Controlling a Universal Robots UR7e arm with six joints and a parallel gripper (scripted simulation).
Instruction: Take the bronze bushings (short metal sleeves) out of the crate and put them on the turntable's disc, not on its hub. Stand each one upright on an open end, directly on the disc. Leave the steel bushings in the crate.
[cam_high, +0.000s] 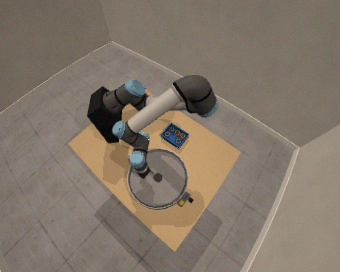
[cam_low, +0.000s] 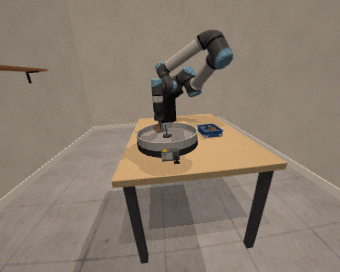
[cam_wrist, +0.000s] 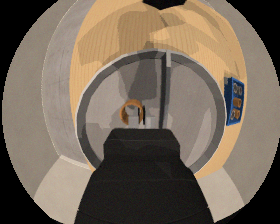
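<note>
My gripper (cam_high: 143, 173) hangs over the left part of the grey turntable disc (cam_high: 157, 178), to the left of the dark hub (cam_high: 158, 177). It is shut on a bronze bushing (cam_wrist: 133, 112), which shows at the fingertips in the wrist view, just above the disc (cam_wrist: 153, 110). In the exterior view the gripper (cam_low: 160, 124) sits low inside the turntable's rim (cam_low: 167, 137). The blue crate (cam_high: 173, 135) stands behind and to the right of the turntable, with several bushings in it. It also shows in the wrist view (cam_wrist: 235, 98) at the right edge.
The turntable has a raised rim and a small dark box with a yellow mark (cam_high: 186, 200) at its front edge. The arm's black base (cam_high: 104, 112) stands at about the middle of the table's back edge. The crate (cam_low: 210, 132) is near the table's right edge.
</note>
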